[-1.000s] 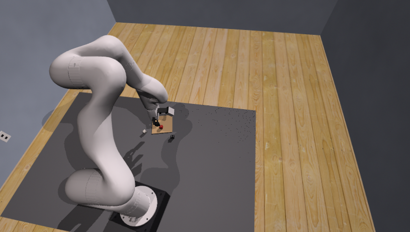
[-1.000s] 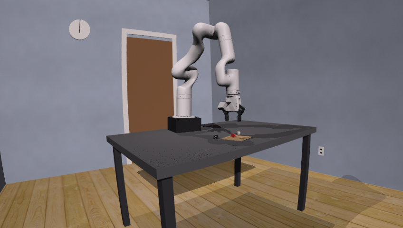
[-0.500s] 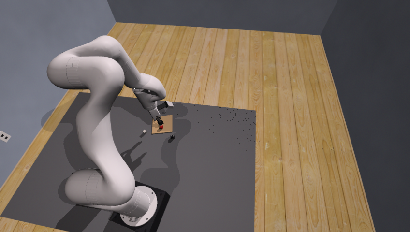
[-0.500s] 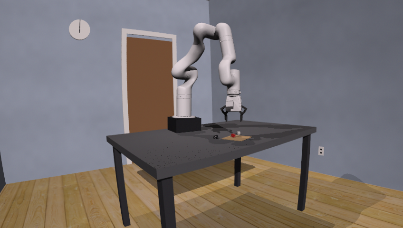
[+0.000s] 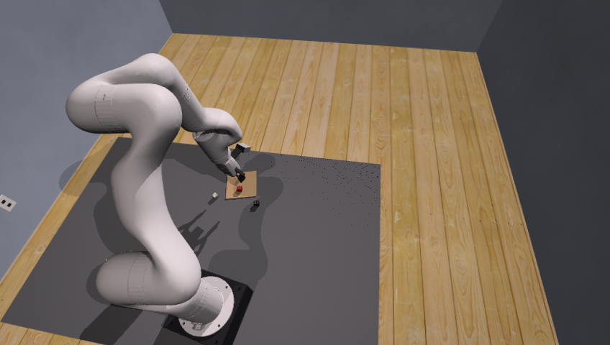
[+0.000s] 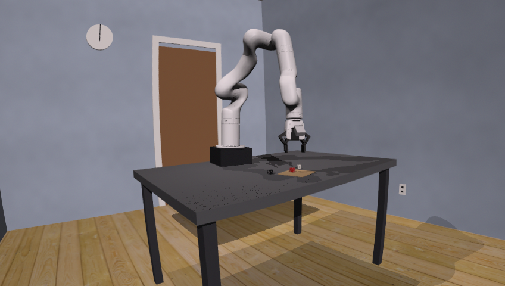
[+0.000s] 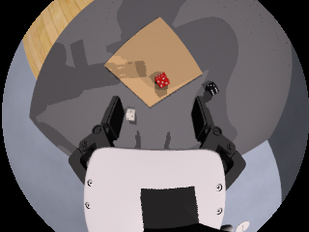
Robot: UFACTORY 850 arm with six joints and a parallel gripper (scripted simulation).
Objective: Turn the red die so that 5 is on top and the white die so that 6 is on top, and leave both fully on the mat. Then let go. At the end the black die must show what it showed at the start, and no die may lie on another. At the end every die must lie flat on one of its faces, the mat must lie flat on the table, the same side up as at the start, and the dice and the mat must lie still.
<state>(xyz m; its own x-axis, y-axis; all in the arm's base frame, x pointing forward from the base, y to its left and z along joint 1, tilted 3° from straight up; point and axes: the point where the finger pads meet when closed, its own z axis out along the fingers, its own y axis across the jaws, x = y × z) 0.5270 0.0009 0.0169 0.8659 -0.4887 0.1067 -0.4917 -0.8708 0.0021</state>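
From the top, we see a red cube die [image 5: 239, 188] [image 6: 292, 170] [image 7: 162, 80] on the flat tan mat [image 5: 248, 187] [image 6: 299, 173] [image 7: 159, 48]; a small white die [image 5: 214, 195] [image 6: 299, 166] [image 7: 130, 114] lies off its left side. In the exterior view, our black-fingered tool [image 5: 241, 176] [image 6: 295, 150] [image 7: 157, 104] hangs open above the table [image 5: 321, 256] [image 6: 230, 187] [image 7: 261, 63]. At the wrist, we see a black cube die [image 5: 256, 203] [image 6: 270, 171] [image 7: 211, 88] right of the mat.

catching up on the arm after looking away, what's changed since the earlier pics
The hand has turned at the wrist and shifted slightly right and upward in the top picture. Nothing was grasped or released. The red die, white die, black die and mat stayed put.
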